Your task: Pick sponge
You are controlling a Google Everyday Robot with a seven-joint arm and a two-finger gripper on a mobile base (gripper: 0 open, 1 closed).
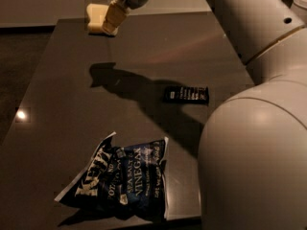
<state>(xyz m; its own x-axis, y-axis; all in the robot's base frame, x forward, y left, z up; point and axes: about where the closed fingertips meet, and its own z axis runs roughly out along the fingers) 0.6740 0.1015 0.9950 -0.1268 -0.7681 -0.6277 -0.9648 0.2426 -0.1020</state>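
Note:
The sponge, a small pale cream block, hangs in the air near the table's far left edge. My gripper reaches down from the top of the view and is shut on the sponge's right side with its pale segmented fingers. Sponge and gripper are lifted well off the dark table. Their shadow lies on the tabletop below them.
A small black wrapped bar lies at the table's middle right. A blue salt-and-vinegar chip bag lies near the front edge. My large arm body fills the right side and hides the table's right part.

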